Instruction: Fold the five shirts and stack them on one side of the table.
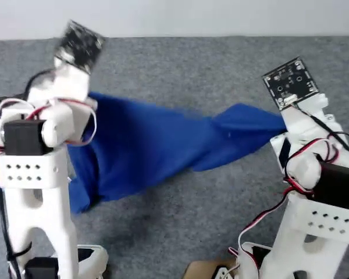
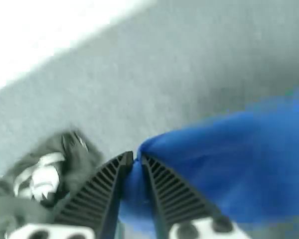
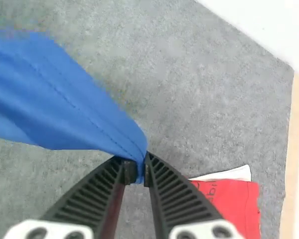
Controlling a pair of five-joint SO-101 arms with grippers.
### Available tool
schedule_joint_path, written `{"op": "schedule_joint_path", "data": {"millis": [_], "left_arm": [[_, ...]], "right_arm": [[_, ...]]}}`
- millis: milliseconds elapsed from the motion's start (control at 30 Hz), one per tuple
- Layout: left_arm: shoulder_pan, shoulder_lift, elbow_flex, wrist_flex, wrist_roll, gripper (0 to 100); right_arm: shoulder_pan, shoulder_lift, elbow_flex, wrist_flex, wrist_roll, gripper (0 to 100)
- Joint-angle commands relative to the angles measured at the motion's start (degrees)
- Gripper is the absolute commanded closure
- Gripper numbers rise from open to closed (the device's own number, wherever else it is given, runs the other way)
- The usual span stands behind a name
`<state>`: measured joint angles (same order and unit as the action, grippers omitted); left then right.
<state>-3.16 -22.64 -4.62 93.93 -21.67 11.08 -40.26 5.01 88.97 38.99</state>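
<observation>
The blue shirt (image 1: 145,148) hung stretched across the middle of the frame in the high view, spread over the grey desk (image 1: 192,70) between the two arms. At the left of the frame, the left gripper (image 2: 136,160) had its fingers clamped on one bunched end of the shirt. At the right, the right gripper (image 3: 136,172) had its fingers pinched tight on the opposite end, where the fabric narrowed to a point. A red item (image 3: 229,209) lay on the desk near the right gripper, touching a white sheet (image 3: 229,174). A dark grey and white bundle (image 2: 50,169), too blurred to identify, lay near the left gripper.
</observation>
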Motion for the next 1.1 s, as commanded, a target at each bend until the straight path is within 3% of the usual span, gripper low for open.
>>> {"op": "schedule_joint_path", "data": {"millis": [0,233,433,800,1067], "left_arm": [[-0.6,-2.0,3.6,6.7,-4.4,100],[-0.3,-2.1,23.7,6.6,-13.4,100],[-1.8,-2.1,36.8,6.6,-22.7,96],[-12.4,-1.7,17.5,6.5,-24.4,80],[-12.1,-1.4,23.1,2.4,-24.3,80]], "right_arm": [[0.0,-1.5,0.5,1.3,1.9,98.9],[-8.0,-1.4,5.5,3.8,2.0,98.9],[-10.4,-1.3,11.1,1.4,2.0,98.9],[-8.7,-1.3,12.3,0.4,2.1,98.9],[-3.6,-1.3,12.4,0.8,6.1,98.9]]}}
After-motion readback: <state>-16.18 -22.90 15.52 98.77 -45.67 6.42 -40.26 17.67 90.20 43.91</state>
